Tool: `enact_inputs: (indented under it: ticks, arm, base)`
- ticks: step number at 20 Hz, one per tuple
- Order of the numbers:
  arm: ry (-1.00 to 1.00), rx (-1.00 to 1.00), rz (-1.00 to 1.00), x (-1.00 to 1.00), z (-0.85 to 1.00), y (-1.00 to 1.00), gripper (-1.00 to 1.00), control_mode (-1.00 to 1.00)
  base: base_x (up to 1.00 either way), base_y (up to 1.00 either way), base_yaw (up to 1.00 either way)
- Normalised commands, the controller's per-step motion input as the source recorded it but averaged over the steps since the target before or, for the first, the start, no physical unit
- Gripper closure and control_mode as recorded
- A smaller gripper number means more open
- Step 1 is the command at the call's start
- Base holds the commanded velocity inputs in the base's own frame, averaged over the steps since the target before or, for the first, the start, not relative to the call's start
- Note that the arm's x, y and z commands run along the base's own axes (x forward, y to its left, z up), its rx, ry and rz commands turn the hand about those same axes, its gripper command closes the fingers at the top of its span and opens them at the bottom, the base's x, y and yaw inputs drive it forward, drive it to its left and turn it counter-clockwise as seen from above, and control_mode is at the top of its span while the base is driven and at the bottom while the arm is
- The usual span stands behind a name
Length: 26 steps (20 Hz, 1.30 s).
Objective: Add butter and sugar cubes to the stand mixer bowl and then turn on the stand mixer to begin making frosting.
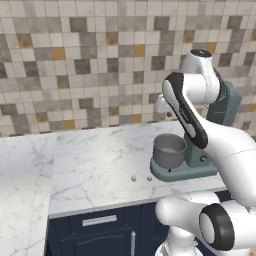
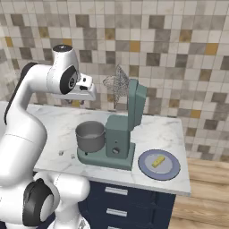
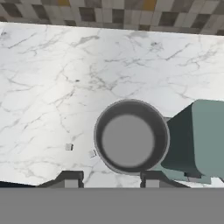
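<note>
The teal stand mixer (image 2: pixel 120 134) stands on the marble counter with its head tilted up and its wire whisk (image 2: pixel 117 85) raised. Its grey stand mixer bowl (image 3: pixel 131 136) sits on the base and looks empty inside. Two tiny sugar cubes (image 3: pixel 68 147) (image 3: pixel 92 153) lie on the counter just left of the bowl, also seen as sugar cubes (image 1: pixel 133 178). The yellow butter (image 2: pixel 157 161) lies on a blue-grey plate (image 2: pixel 145 169) right of the mixer. My gripper (image 3: pixel 111 180) hangs high above the bowl, pointing down, open, with nothing between its fingertips (image 3: pixel 72 179).
A tiled wall (image 1: pixel 75 65) rises close behind the counter. The counter's front edge (image 1: pixel 100 207) runs above dark blue drawers (image 2: pixel 129 197). Bare marble (image 1: pixel 90 160) stretches left of the mixer. The raised mixer head stands just right of my hand.
</note>
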Motion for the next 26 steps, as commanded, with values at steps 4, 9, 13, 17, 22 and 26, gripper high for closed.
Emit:
enact_inputs:
  ticks: [4,9,13,17,22,26]
  arm:
    - [0.00,0.00,0.00,0.00,0.00,0.00,-1.00,1.00]
    - [0.00,0.00,0.00,0.00,0.00,0.00,-1.00,1.00]
    - [0.00,0.00,0.00,0.00,0.00,0.00,-1.00,1.00]
    - [0.00,0.00,0.00,0.00,0.00,0.00,-1.00,1.00]
    - [0.00,0.00,0.00,0.00,0.00,0.00,-1.00,1.00]
    - [0.00,0.00,0.00,0.00,0.00,0.00,-1.00,1.00]
  base:
    - [-0.13,-0.03,0.00]
    - [-0.59,-0.26,0.00]
    - [-0.46,-0.31,-0.01]
    - [-0.04,-0.46,0.00]
    - [0.01,-0.58,0.00]
    - [0.00,-0.44,0.00]
